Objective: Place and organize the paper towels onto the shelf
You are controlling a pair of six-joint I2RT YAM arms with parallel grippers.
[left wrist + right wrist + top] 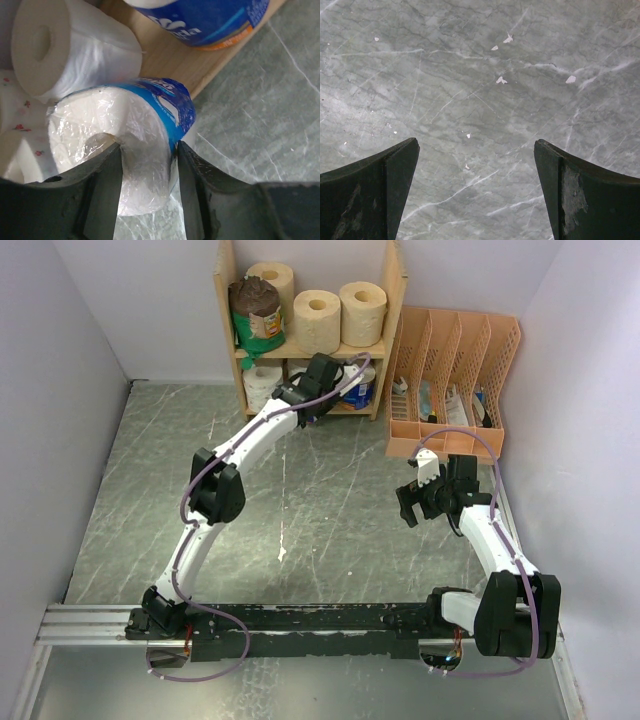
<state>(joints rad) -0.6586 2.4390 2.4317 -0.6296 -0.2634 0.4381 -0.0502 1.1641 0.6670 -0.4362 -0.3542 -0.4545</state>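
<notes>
While left hand (148, 160) grips a blue-wrapped roll (115, 120) by the shelf (170, 57), right hand (476, 150) spread apart, empty

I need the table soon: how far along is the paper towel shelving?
Done: tan rolls and a green-and-brown roll fill the top tier of the shelf, white rolls below. In hand: the left gripper holds a blue-wrapped roll at the lower tier. Left: releasing it; right gripper open, no loose rolls visible.

Top view high, facing shelf (393, 310); wrist views close, downward, perhaps sharing table (300, 500)
</notes>
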